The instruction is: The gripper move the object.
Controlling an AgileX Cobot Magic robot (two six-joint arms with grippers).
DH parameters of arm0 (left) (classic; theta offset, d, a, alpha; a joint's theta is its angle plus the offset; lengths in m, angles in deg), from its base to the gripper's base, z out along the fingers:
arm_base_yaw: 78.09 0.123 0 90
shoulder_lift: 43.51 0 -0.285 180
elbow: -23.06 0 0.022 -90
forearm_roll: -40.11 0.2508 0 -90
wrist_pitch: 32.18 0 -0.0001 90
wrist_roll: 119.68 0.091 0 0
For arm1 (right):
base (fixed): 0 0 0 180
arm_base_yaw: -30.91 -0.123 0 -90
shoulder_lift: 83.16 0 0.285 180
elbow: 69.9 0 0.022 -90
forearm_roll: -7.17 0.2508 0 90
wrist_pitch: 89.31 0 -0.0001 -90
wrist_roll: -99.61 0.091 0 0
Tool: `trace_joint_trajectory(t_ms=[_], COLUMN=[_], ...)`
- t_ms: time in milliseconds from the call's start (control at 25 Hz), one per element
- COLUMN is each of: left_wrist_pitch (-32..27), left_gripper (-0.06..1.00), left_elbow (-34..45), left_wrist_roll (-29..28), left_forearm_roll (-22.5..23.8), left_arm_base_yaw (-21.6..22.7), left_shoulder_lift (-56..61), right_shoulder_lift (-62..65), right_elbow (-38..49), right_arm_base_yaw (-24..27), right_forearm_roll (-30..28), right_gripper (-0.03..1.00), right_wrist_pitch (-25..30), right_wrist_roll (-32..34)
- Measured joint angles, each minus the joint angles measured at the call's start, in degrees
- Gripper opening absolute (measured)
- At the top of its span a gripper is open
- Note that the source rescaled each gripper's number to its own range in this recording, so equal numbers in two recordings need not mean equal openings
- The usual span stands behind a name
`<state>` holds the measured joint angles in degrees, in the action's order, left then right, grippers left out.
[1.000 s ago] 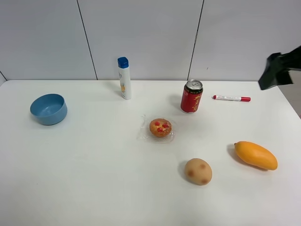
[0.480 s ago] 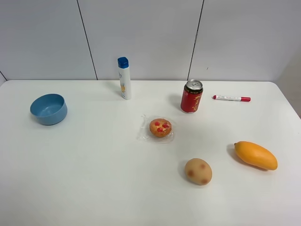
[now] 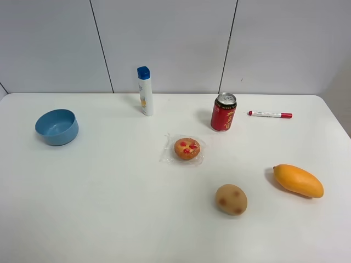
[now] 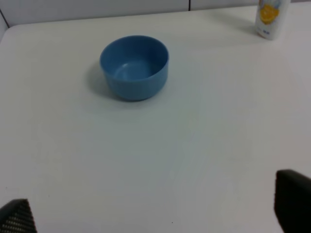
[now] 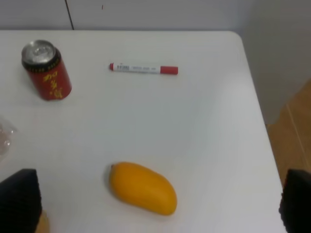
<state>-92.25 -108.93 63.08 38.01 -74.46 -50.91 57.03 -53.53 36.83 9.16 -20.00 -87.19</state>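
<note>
End effector (image 5: 158, 204) fingers spread well short of cylindrical red metal can (image 5: 46, 71).

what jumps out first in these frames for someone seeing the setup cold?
The red can standing upright toward the back of the white table, with a red-capped marker lying just to its right. Next, the orange mango near the right edge and the blue bowl alone at far left. No arm shows in the high view; each wrist view shows only dark fingers at its corners, wide apart and holding nothing.
</note>
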Motion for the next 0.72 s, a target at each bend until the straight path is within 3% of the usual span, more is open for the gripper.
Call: trace_joint_trajectory(t_ms=[280,720], left_wrist_pitch=[0.0,0.0], left_gripper=[1.0,1.0], left_elbow=[0.0,0.0], left_wrist_roll=[0.0,0.05], left_forearm_roll=[0.0,0.0], left_arm_base_yaw=[0.0,0.0], left_shoulder_lift=[0.0,0.0], right_shoulder_lift=[12.31,31.13], right_elbow=[17.48,32.44], right_arm_base_yaw=[0.0,0.0], right_forearm_roll=[1.45,1.71], right_gripper=[1.0,1.0], right_wrist_pitch=[-4.79,-8.05], right_wrist_roll=[0.0,0.0])
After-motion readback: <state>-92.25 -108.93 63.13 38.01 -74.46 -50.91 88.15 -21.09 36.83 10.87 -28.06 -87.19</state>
